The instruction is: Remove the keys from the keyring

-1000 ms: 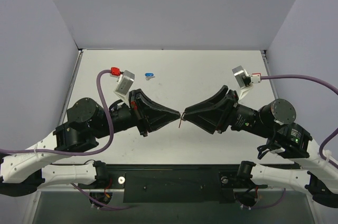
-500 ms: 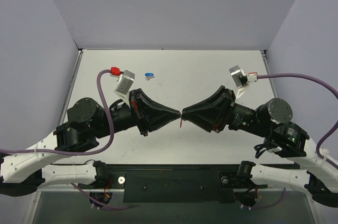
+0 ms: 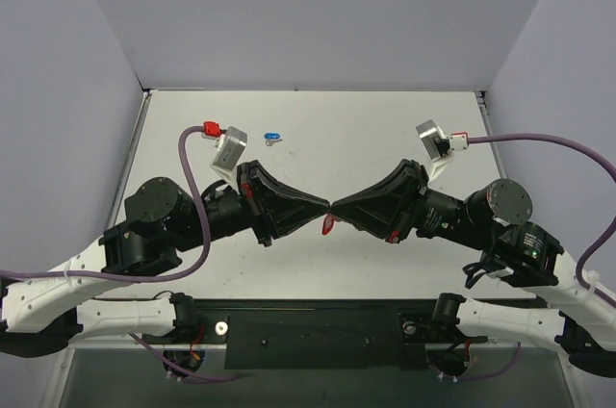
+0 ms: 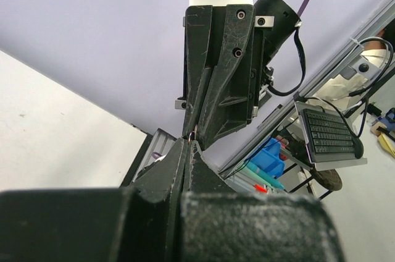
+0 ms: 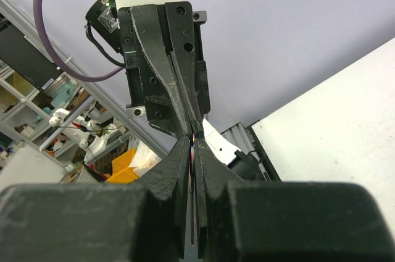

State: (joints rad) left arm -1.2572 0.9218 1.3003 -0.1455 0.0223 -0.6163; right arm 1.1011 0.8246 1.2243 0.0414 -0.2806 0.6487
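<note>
My left gripper (image 3: 325, 208) and right gripper (image 3: 335, 208) meet tip to tip above the table's middle, both shut. The keyring's red tag (image 3: 328, 226) hangs just below the meeting tips; the thin ring and the key are too small to make out in the top view. In the left wrist view my fingertips (image 4: 189, 144) are pressed together with a small metal glint at the very tip, facing the right gripper. In the right wrist view my right gripper (image 5: 195, 144) pinches a thin flat piece edge-on, with a red sliver at the tip.
A blue-tagged key (image 3: 273, 137) lies on the white table (image 3: 366, 129) at the back left. Grey walls close the table on three sides. The arms' bases and a black rail (image 3: 318, 326) run along the near edge.
The red tag below the tips has turned from a thin edge-on line to its broad face. The right arm has shifted slightly left. The right gripper has closed and the left stays shut, tip to tip.
</note>
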